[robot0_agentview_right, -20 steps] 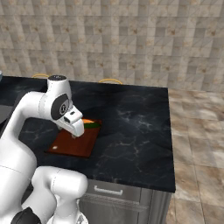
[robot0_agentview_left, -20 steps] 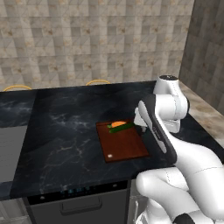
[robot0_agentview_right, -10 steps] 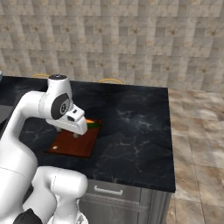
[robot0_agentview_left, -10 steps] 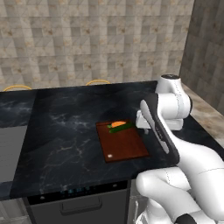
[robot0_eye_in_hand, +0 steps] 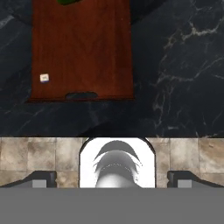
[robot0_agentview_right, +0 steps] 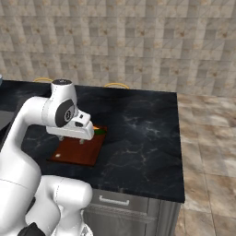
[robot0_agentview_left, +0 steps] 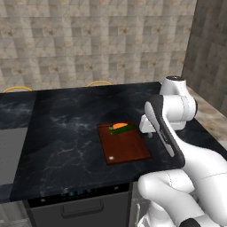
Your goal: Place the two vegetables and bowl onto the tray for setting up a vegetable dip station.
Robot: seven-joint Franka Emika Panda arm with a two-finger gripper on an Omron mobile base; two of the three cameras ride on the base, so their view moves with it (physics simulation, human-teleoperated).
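Note:
The tray (robot0_agentview_left: 127, 146) is a reddish-brown board lying flat on the dark marble counter, its handle slot (robot0_eye_in_hand: 81, 95) and white corner mark (robot0_eye_in_hand: 43, 78) at the near end. At its far end the orange carrot (robot0_agentview_left: 119, 125) and the slim green cucumber (robot0_agentview_left: 124, 129) lie side by side. A bit of the cucumber (robot0_eye_in_hand: 69, 1) shows in the hand view. My gripper (robot0_agentview_left: 149, 133) hangs above the tray's right near side, open, with nothing between its fingertips (robot0_eye_in_hand: 42, 177). It appears over the tray's far left part in the right base view (robot0_agentview_right: 82, 139). The bowl is out of view.
The dark marble counter (robot0_agentview_left: 66, 128) runs left to a grey inset surface (robot0_agentview_left: 9, 153). Two yellow chair backs (robot0_agentview_left: 98, 83) rise behind its far edge. The counter's front edge and the tiled floor (robot0_agentview_right: 207, 152) lie near the hand.
My hand has drawn back a little from the tray's far end toward its near end. The carrot and cucumber have stayed where they lie.

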